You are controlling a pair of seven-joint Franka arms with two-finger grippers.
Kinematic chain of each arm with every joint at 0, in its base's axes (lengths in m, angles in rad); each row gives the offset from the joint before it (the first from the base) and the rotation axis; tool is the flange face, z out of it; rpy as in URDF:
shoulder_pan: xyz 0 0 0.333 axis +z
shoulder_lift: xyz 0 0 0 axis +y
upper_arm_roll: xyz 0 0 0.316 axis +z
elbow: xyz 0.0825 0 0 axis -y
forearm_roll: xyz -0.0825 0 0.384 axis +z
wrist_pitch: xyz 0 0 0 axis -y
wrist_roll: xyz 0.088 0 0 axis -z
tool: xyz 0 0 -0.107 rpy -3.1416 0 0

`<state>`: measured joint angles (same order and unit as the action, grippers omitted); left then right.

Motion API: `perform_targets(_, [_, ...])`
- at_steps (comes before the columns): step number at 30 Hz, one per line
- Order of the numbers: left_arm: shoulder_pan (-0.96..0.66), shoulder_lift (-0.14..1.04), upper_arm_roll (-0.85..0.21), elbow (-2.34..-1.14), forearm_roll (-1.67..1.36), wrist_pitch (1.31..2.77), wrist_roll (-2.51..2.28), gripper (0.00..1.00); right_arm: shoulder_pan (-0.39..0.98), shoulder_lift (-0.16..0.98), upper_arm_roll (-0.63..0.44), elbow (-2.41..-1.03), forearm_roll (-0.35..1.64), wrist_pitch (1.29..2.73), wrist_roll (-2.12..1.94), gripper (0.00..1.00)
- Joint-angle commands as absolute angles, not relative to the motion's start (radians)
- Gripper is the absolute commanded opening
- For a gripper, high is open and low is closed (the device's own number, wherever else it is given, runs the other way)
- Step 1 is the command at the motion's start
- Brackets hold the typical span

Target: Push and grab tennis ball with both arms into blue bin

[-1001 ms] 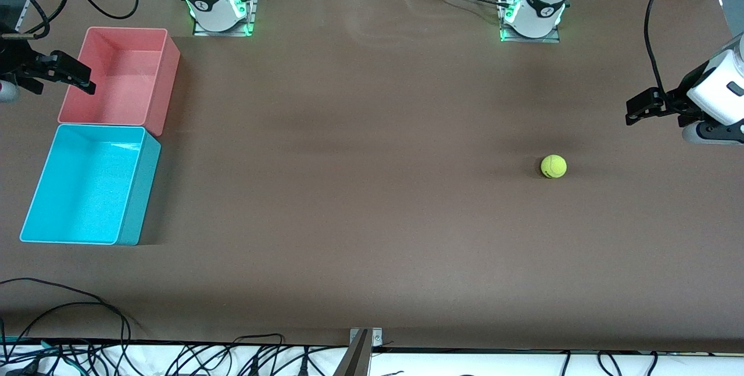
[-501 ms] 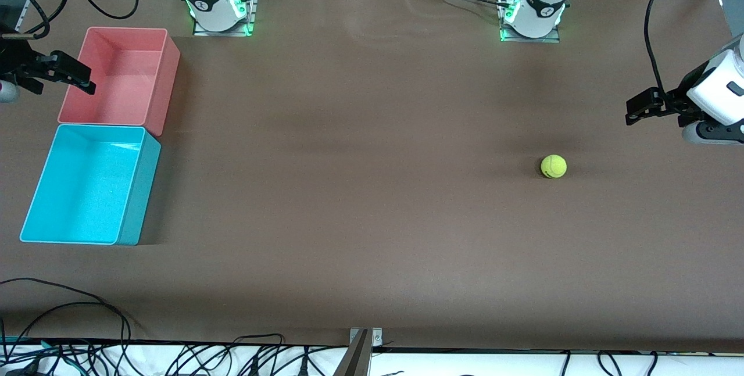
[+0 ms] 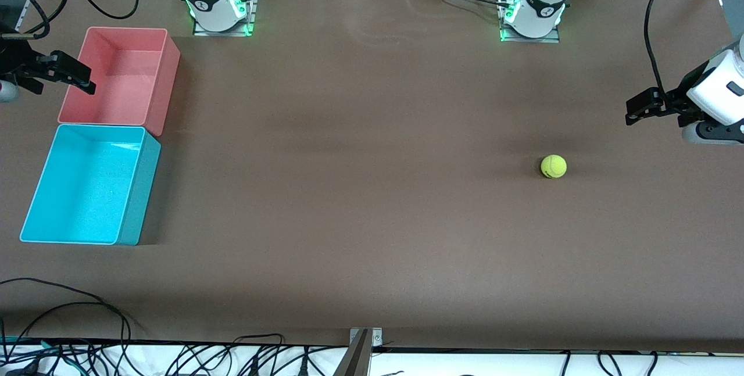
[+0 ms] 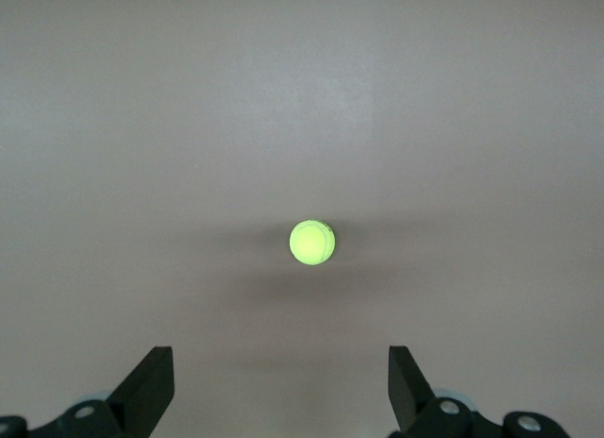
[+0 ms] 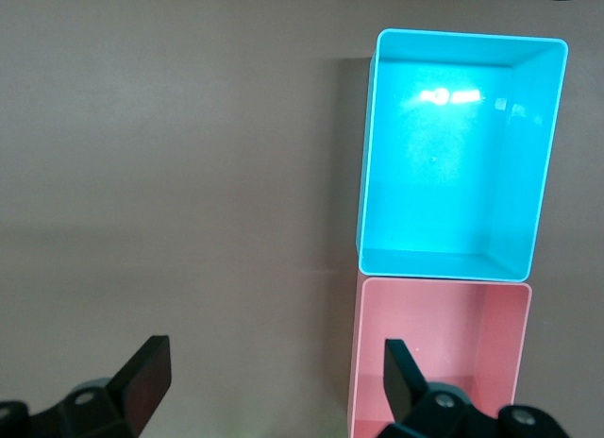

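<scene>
- We see a wide brown table (image 3: pixel 372 219) with the tennis ball (image 3: pixel 553 166) lying on it toward the left arm's end, alone and untouched.
- The blue bin (image 3: pixel 135 190) stands at the right arm's end of the table, well apart from the ball, and shows nothing inside it.
- A pink bin (image 3: pixel 165 82) touches the blue bin's short wall and lies farther from the front camera than the blue bin does; it too shows nothing inside.
- Our left pincer (image 3: pixel 638 110) hangs in the air over the table's edge at the left arm's end, fingers spread wide and holding nothing; in its wrist view the ball (image 4: pixel 312 242) sits centred ahead of the gap.
- Our right pincer (image 3: pixel 72 78) hovers by the pink bin's outer wall, fingers spread wide and holding nothing; its wrist view looks down on both bins (image 5: pixel 462 155).
- We judge the task not yet begun: the push across the table, the grab and the drop into the blue bin are all left to do.
</scene>
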<state>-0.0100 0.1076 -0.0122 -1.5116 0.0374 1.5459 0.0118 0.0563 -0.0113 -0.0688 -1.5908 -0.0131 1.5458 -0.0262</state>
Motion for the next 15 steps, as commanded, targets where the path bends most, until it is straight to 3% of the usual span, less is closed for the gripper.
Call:
perform_targets(1, [-0.009,0.095,-0.012,-1.517,0.046,1.548,0.021,1.00,0.057,-0.020,-0.069,-1.585,-0.006,1.537,-0.021,1.00])
perform_targets(11, [-0.011,0.117,-0.012,-1.509,0.046,1.549,0.020,1.00,0.057,-0.020,-0.069,-1.585,-0.006,1.537,-0.021,1.00])
perform_targets(15, [-0.014,0.124,-0.012,-1.509,0.051,1.549,-0.047,0.67,0.057,-0.020,-0.069,-1.585,-0.006,1.539,-0.021,1.00])
